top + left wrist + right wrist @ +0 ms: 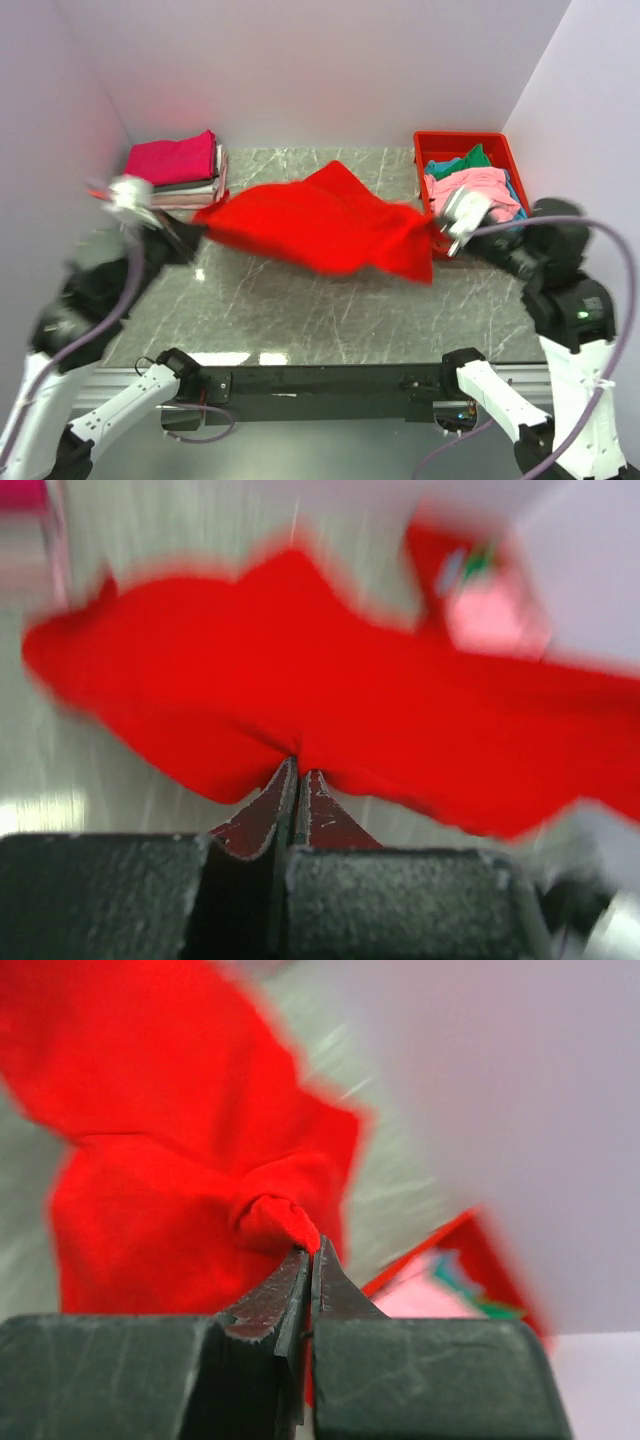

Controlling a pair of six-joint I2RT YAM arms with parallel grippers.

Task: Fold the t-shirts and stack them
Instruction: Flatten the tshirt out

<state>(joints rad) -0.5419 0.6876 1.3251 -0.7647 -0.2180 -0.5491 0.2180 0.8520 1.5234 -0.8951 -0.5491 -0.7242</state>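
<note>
The left gripper (298, 765) is pinching shut on a bunched edge of the red t-shirt (320, 225), its fingertips pressed together and the cloth puckering right at their tips. The right gripper (312, 1248) is doing the same at the other end, jaws clamped on a small knotted fold of the same shirt, just beside the near-left corner of the red bin (505, 148).

Between the two grips the shirt is hanging spread out, stretching leftward away from the bin over the table (330, 320). Its upper edge is peaking toward the back wall and its lower edge is sagging in a loose curve. One flap is drooping just left of the bin's front corner. I cannot tell whether that low edge is brushing the marble. Both wrist views are blurring, so the finer creases are not showing.

Inside the bin, loose shirts (480, 185) are lying heaped, pink on top with green and teal poking out behind. In the back corner opposite the bin, the folded stack (175, 165) is sitting close to the side wall, magenta on top with grey and pale layers beneath. The shirt's far end is hanging just in front of it.

A strip of marble is showing along the back wall between stack and bin. A much broader stretch is lying open from the shirt's lower edge to the table's near edge.
</note>
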